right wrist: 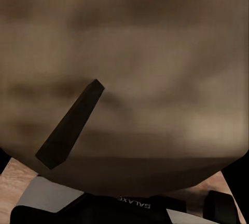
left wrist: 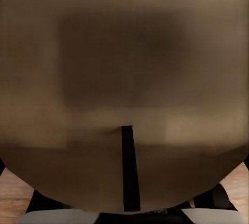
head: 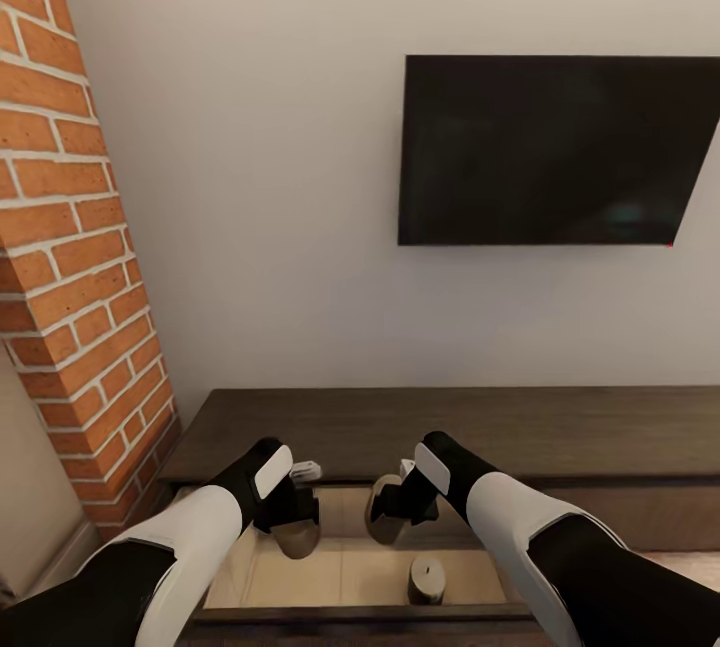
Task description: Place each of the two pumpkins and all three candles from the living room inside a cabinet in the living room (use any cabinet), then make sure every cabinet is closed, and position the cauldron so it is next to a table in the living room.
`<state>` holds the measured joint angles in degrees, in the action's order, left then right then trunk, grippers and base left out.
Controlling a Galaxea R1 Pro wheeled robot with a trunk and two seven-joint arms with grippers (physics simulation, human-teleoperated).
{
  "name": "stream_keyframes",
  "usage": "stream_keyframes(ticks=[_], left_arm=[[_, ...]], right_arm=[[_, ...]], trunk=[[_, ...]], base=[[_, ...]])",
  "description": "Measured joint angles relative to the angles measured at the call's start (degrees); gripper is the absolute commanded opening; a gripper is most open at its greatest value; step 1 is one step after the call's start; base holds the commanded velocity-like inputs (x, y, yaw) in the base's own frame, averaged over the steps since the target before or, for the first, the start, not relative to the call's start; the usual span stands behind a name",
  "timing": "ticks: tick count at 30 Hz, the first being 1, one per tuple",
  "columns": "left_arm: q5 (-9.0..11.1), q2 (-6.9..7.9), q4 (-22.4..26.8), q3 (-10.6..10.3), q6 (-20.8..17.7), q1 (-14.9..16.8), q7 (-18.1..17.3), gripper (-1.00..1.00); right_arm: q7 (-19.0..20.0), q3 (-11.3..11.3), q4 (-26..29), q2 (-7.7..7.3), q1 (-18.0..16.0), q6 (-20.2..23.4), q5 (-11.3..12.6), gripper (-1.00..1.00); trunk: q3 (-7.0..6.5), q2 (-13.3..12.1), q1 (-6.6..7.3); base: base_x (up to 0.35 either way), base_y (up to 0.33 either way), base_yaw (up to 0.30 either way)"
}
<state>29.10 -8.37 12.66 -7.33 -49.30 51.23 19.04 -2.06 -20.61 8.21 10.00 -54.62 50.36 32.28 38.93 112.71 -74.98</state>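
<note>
Below the wall television [head: 555,149], the cabinet [head: 400,427] has its drawer pulled out: each gripper, left [head: 297,525] and right [head: 385,512], clasps a candle [head: 297,537] above it, near a third candle [head: 427,579] inside.

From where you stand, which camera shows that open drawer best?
The head view: the open drawer of the cabinet lies below both arms, pale inside, with one candle standing in it. Both wrist views sit so close to the candles in the fingers that they show none of the drawer clearly.
</note>
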Motion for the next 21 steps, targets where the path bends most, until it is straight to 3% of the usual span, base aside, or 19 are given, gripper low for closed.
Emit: stream_keyframes(ticks=[5,9,14,21], left_arm=[[0.0,0.01,0.0,0.0,0.1,0.0,0.0,-1.0],[0.0,0.04,0.0,0.0,0.2,0.0,0.0,-1.0],[0.0,0.01,0.1,0.0,0.4,0.1,0.0,-1.0],[0.0,0.0,0.0,0.0,4.2,0.0,0.0,-1.0]], right_arm=[[0.0,-4.4,0.0,0.0,0.0,-0.1,0.0,-1.0],[0.0,-5.7,0.0,0.0,0.0,-0.1,0.1,-1.0],[0.0,-6.1,0.0,0.0,0.0,-0.1,0.1,-1.0],[0.0,-6.1,0.0,0.0,0.0,0.0,0.1,-1.0]], trunk=[[0.66,0.8,-0.44],[0.81,0.8,-0.44],[0.83,0.8,-0.44],[0.83,0.8,-0.44]], base=[[0.0,0.0,0.192],[0.0,0.0,0.081],[0.0,0.0,0.009],[0.0,0.0,0.0]])
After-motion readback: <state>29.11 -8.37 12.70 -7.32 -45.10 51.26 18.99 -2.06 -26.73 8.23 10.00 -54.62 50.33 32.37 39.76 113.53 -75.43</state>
